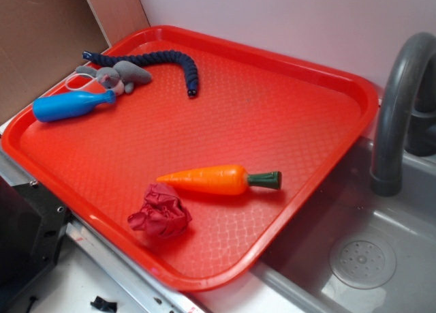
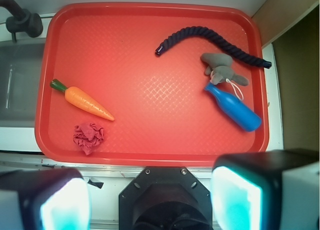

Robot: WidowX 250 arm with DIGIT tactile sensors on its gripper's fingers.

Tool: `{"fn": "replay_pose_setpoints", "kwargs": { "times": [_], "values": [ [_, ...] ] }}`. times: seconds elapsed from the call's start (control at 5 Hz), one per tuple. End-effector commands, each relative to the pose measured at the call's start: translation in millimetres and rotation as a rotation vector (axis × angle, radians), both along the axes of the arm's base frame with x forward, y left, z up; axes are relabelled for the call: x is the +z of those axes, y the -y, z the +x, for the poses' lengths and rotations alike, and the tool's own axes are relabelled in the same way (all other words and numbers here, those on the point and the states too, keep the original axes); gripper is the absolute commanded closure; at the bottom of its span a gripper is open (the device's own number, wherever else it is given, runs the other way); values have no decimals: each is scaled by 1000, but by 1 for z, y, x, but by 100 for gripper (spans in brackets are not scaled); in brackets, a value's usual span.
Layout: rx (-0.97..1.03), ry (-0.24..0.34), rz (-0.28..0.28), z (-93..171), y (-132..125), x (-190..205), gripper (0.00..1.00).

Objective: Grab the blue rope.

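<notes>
The blue rope (image 1: pixel 163 58) is a dark navy braided cord lying curved at the back of the red tray (image 1: pixel 320 74). In the wrist view the blue rope (image 2: pixel 210 39) stretches across the tray's upper right part, one end near the tray (image 2: pixel 50 135) middle, the other at the right rim. My gripper (image 2: pixel 150 202) is high above the tray's near edge, far from the rope, open with nothing between its pale fingers (image 2: pixel 235 200). It does not appear in the exterior view.
A grey plush mouse (image 2: pixel 220 68) lies against the rope, a bright blue bottle toy (image 2: pixel 235 108) beside it. A toy carrot (image 2: pixel 82 100) and a crumpled red cloth (image 2: pixel 88 136) sit at the left. A sink (image 1: pixel 368 258) with a grey faucet (image 1: pixel 395 108) borders the tray.
</notes>
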State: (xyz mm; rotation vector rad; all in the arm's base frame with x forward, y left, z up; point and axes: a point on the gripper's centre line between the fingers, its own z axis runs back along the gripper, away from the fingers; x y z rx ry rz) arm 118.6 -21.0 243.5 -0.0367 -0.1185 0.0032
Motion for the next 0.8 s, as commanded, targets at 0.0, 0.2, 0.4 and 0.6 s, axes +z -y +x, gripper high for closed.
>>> {"fn": "replay_pose_setpoints", "kwargs": {
  "times": [0.0, 0.2, 0.4, 0.6],
  "values": [
    [0, 0, 0, 0, 0, 0, 0],
    [165, 18, -10, 14, -7, -8, 0],
    [416, 17, -38, 28, -19, -22, 0],
    [665, 44, -65, 46, -32, -37, 0]
  ]
}}
